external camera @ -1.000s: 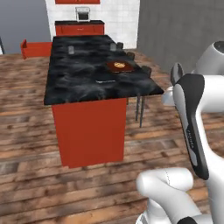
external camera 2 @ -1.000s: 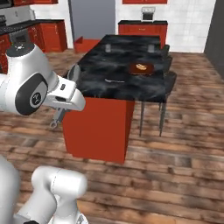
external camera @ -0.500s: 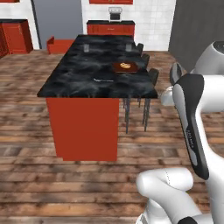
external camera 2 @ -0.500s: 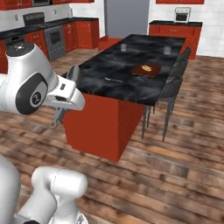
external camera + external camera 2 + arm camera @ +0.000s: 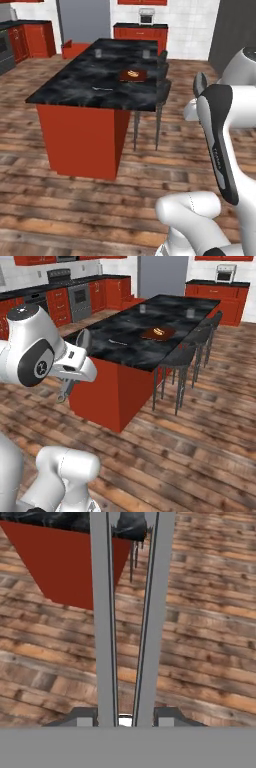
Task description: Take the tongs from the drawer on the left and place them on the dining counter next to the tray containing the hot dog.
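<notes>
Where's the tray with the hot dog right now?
In both base views the tray sits on the dining counter, near the edge lined with stools. The hot dog lies on it, and a small utensil rests nearer the robot.

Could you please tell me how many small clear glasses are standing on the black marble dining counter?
2: one clear glass near the far left corner of the black marble dining counter, another near its far right corner. None looks hidden.
</notes>
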Available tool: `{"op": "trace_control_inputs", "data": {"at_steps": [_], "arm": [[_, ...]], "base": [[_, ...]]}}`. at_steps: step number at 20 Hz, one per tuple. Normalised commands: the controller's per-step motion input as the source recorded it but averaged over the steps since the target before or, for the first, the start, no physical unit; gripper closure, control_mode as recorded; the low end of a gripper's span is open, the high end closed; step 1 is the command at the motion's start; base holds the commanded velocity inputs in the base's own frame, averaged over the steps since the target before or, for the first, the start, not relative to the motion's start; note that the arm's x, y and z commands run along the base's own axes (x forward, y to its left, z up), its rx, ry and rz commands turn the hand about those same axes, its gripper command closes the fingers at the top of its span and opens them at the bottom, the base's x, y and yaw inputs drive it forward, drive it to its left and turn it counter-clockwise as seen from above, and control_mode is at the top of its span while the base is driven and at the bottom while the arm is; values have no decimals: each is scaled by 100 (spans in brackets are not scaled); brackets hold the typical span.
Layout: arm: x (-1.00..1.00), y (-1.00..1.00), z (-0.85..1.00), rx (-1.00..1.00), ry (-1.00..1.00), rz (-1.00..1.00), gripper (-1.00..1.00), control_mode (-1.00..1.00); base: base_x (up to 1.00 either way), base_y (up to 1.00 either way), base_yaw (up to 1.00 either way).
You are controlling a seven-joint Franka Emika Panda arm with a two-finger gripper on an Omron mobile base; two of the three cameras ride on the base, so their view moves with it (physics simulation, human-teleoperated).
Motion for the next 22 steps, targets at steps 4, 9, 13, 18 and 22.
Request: {"op": "trace_control_inputs", "data": {"at_steps": [4,9,13,18,22], "arm": [[0,0,0,0,0,0,100,100],[0,0,0,0,0,0,100,100],[0,0,0,0,0,0,100,100],[0,0,0,0,0,0,100,100],[0,0,0,0,0,0,100,100]], "base": [[0,-100,30],[0,-100,32],[0,-100,39],[1,-100,39],[13,-100,44]]}}
